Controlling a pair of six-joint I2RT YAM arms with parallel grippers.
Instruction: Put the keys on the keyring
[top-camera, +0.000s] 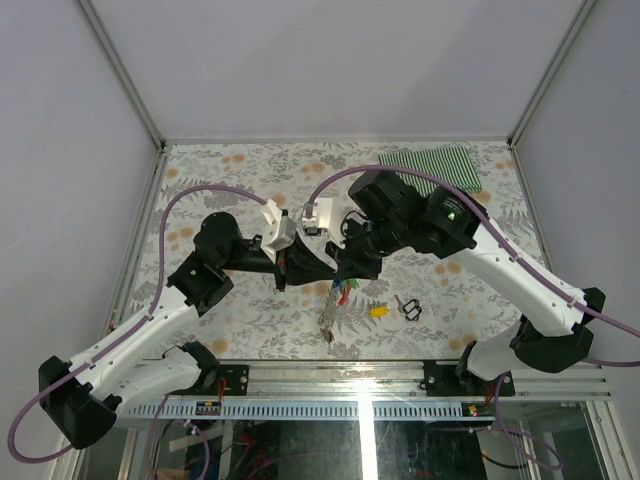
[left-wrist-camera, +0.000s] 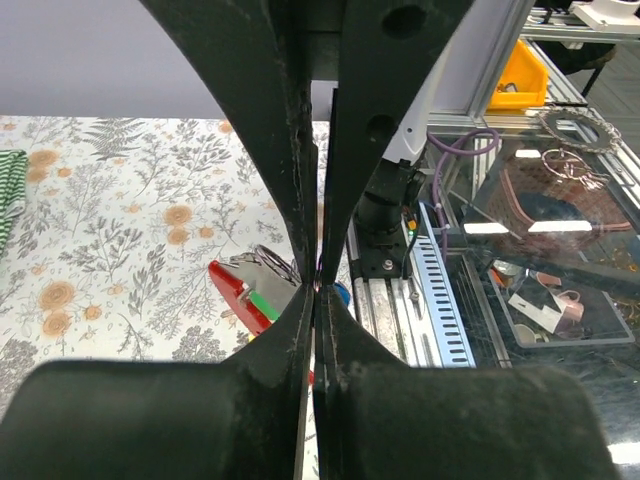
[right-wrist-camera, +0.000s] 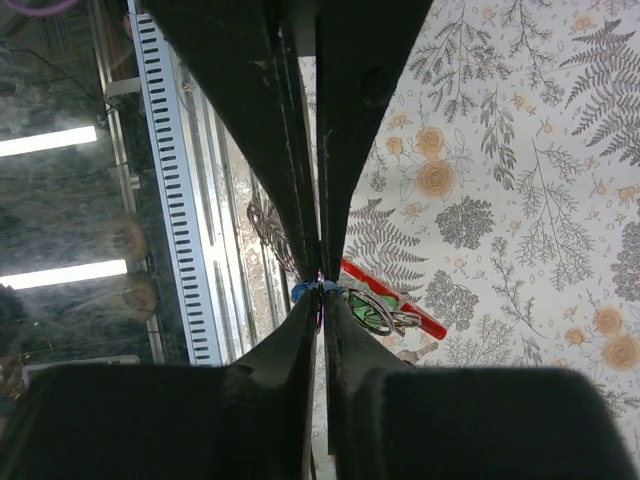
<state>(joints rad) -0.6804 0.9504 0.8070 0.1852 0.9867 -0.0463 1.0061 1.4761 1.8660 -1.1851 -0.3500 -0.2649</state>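
The keyring's red clip (top-camera: 346, 292) sits just below where both grippers meet, and its silver chain (top-camera: 327, 318) trails toward the near edge. My left gripper (top-camera: 322, 272) is shut, pinching something thin at the keyring beside the red clip (left-wrist-camera: 232, 292); the pinched part is hidden. A green key (left-wrist-camera: 265, 305) lies against the clip. My right gripper (top-camera: 343, 272) is shut on the blue key (right-wrist-camera: 301, 291), tip to tip with the left. The red clip (right-wrist-camera: 398, 300), the green key (right-wrist-camera: 372, 312) on a wire ring and the chain (right-wrist-camera: 264, 224) show beside it. A yellow key (top-camera: 378, 311) lies loose on the table.
A small black loop (top-camera: 408, 307) lies right of the yellow key. A green striped cloth (top-camera: 435, 165) lies at the back right. The aluminium rail (top-camera: 360, 378) runs along the table's near edge, close to the chain.
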